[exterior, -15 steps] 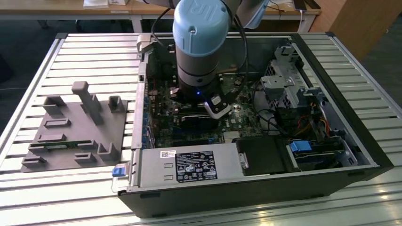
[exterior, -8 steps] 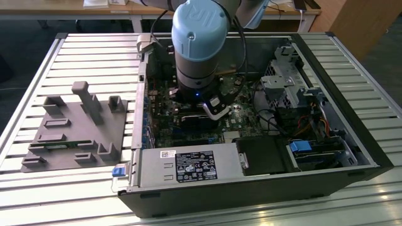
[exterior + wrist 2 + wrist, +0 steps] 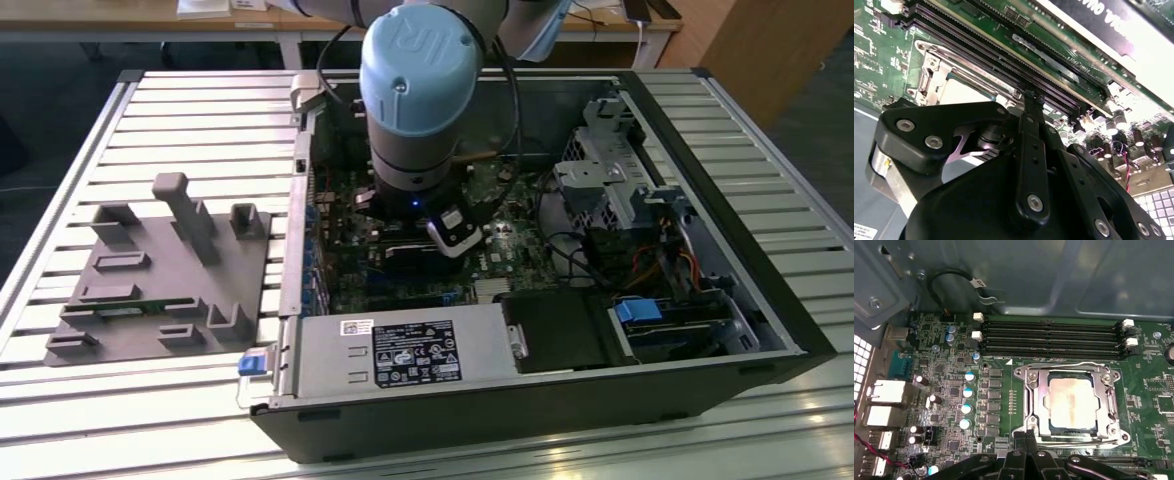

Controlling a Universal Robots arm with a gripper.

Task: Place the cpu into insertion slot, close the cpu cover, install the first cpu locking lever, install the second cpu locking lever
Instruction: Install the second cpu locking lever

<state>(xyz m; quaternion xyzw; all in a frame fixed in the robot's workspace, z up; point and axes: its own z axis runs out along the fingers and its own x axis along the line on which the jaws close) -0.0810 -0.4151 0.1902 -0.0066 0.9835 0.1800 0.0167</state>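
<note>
The robot arm [image 3: 420, 110] reaches down at a tilt into the open computer case [image 3: 747, 330], which lies on its side on the slatted counter [image 3: 80, 150]. I think it comes from above because that is the only open way to the green motherboard [image 3: 1149, 390].

In the first wrist view, the cpu [image 3: 1072, 400] sits flat in the insertion slot [image 3: 1041, 405]. Its dull metal top shows through the square hole in the cpu cover [image 3: 1110, 405]. The cover lies down flat over it, so it looks closed. Thin wire locking levers [image 3: 1069, 365] run along the cover's edges. I cannot tell if they are hooked in yet.

The hand [image 3: 1026, 436] hangs just beside the near edge of the slot. Its two fingers [image 3: 1031, 442] look pressed together with nothing between them. I think it is low and close so it can push on a lever.

The first wrist view shows the whole slot and the long memory slots [image 3: 1054, 337] next to it. The second wrist view is much closer and tilted. There the black hand [image 3: 1030, 100] hides most of the slot, and just a corner of the cover [image 3: 929, 70] peeks out. The exterior view shows what the others don't: the power supply box [image 3: 400, 355] at the front and a grey holder tray [image 3: 160, 280] lying on the counter, right beside the case.
</note>
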